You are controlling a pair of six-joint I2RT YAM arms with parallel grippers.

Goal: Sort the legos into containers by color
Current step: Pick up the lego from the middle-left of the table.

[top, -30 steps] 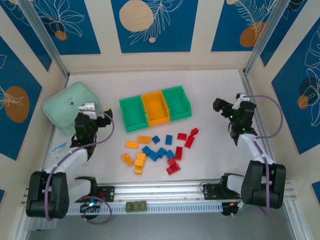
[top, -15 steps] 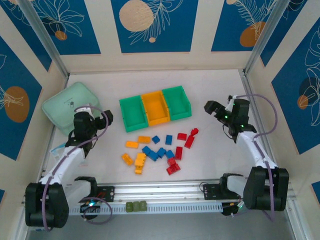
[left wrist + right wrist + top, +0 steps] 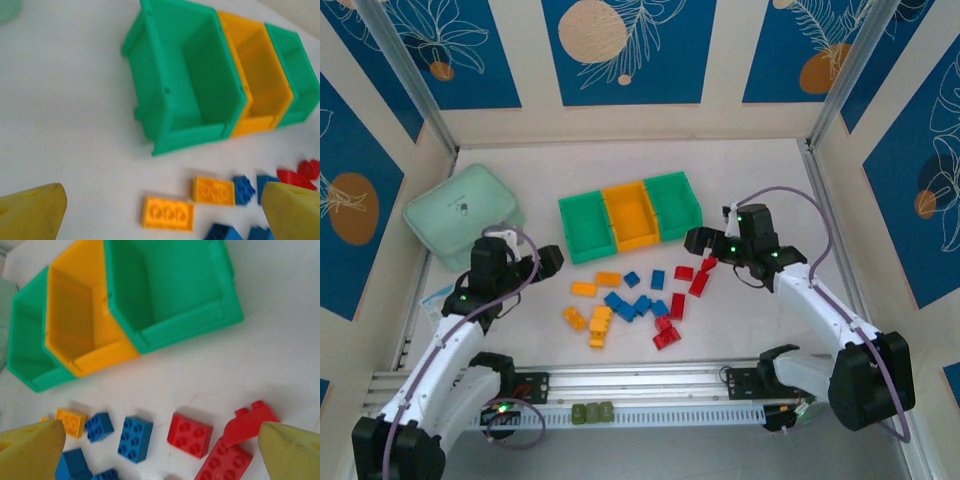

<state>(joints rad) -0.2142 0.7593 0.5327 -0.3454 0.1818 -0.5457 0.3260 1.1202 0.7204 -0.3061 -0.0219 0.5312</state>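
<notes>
While all three containers (image 3: 582, 247) stand empty in their row at the middle of the table (image 3: 750, 170), I judge the sort to be at its very first pick. The legos (image 3: 638, 300) lie loose just in front of that row, roughly grouped by colour. My left gripper (image 3: 546, 262) hovers beside the yellow-orange bricks (image 3: 167, 214), fingers spread wide and holding nothing. The right gripper (image 3: 700, 241) hangs over the red bricks (image 3: 190, 434), likewise wide apart and empty. Next I need to lower one arm onto a single brick, set the fingers across its narrow sides clear of its neighbours, and close before carrying it to a container.
</notes>
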